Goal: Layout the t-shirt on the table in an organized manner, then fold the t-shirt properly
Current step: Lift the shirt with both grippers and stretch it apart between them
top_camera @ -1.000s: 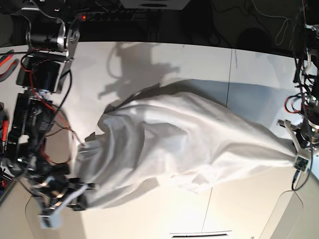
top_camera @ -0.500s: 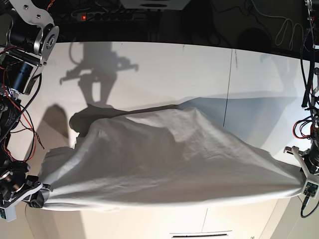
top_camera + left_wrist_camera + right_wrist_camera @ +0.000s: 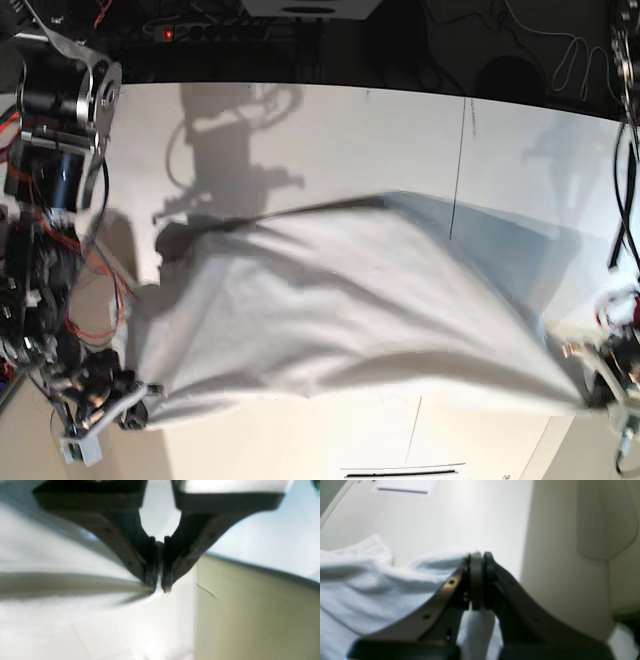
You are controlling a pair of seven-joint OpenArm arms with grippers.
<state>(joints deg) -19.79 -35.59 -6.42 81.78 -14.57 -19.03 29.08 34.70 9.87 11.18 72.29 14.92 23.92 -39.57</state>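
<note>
I am holding the t-shirt stretched between both claws, and it is hanging as a wide sheet above the table, its far edge draping down toward the tabletop. My left gripper is pinched narrow on a corner of fabric, the cloth running away from its tips in a taut crease to one side. My right gripper is also clamped nearly shut, with white cloth bunched behind the tips and a strip of it showing between the jaws below them.

I am judging this as the spreading step, not yet the fold. To do it well I am planning to keep both pinches firm, keep the edge between the 2 claws tight enough to hold it straight, and lower both ends together so the loose far part lands first and the held edge settles flat without a ridge. Uneven lowering would probably leave a diagonal wrinkle running out from 1 claw.

I am seeing 0 containers in these views, so nothing is sitting inside anything; the shirt is the only loose item in front of either claw
</note>
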